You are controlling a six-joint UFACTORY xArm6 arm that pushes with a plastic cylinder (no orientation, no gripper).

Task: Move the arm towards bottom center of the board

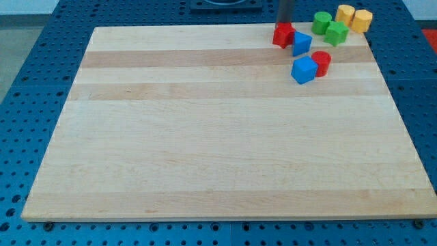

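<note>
At the view's top right of the board (225, 137), our rod came down from the top edge and our tip (284, 24) sat at the upper side of the red block (283, 35); we could not tell whether it touched. We carried no hand, only this rod, so nothing was held. Just right of the red block and touching it lay a blue block (301, 43). Below that pair a blue cube (304, 70) rested against a red cylinder (321, 63). Right of the red block, near the board's top edge, sat two green blocks (321, 22) (335, 33), and beyond them two yellow blocks (345, 14) (362, 20) at the corner. Our tip lay well apart from the board's bottom center, which lies on the blue pegboard tabletop (41, 61).
</note>
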